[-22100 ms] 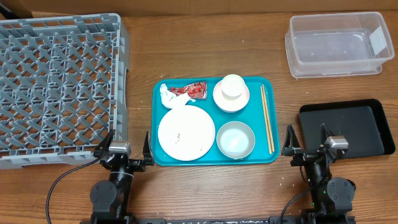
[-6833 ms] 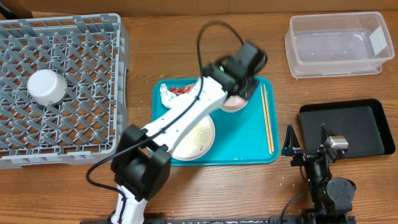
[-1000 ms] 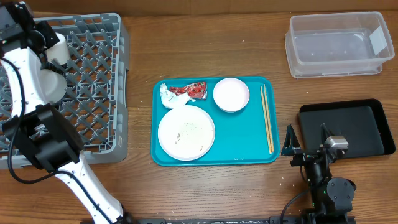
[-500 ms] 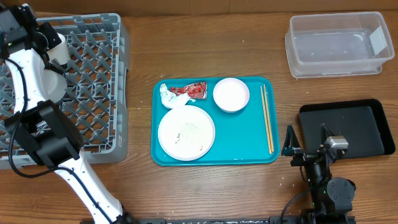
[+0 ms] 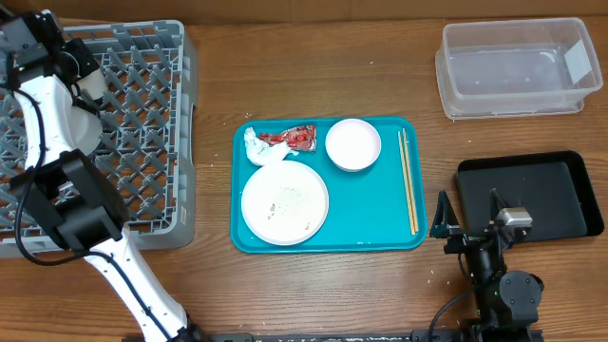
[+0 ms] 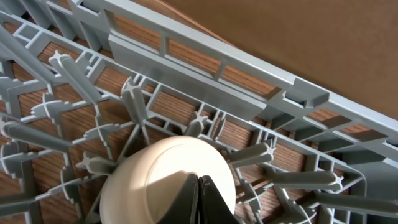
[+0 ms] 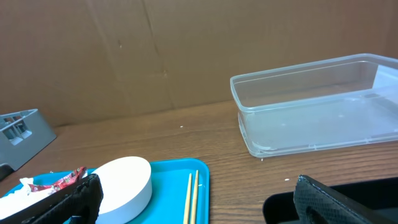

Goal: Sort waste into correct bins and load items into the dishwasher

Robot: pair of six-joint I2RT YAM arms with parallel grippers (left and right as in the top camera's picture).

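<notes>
My left gripper (image 6: 199, 186) is shut, its tips pinching the thin wall of an upturned white cup (image 6: 165, 177), holding it just above the grey dishwasher rack (image 6: 205, 62). From overhead the cup (image 5: 92, 82) is near the middle of the rack's (image 5: 142, 114) far side. A white bowl (image 5: 86, 132) beside it is partly hidden by my arm. On the teal tray (image 5: 370, 223) lie a plate (image 5: 284, 201) with rice grains, a bowl (image 5: 353, 144), chopsticks (image 5: 408, 180), a red wrapper (image 5: 294, 139) and a tissue (image 5: 255, 145). My right gripper (image 5: 468, 220) rests open at the front right.
The clear tub (image 5: 518, 66) stands at the back right, and the black tray (image 5: 527, 195) sits in front of it, beside my right gripper. In the right wrist view the bowl (image 7: 124, 180), chopsticks (image 7: 191, 199) and tub (image 7: 311, 106) lie ahead.
My left wrist has moved far to the left and back, over the middle of the rack's far side, and the gripper has shut. The right arm and everything on the tray are unmoved.
</notes>
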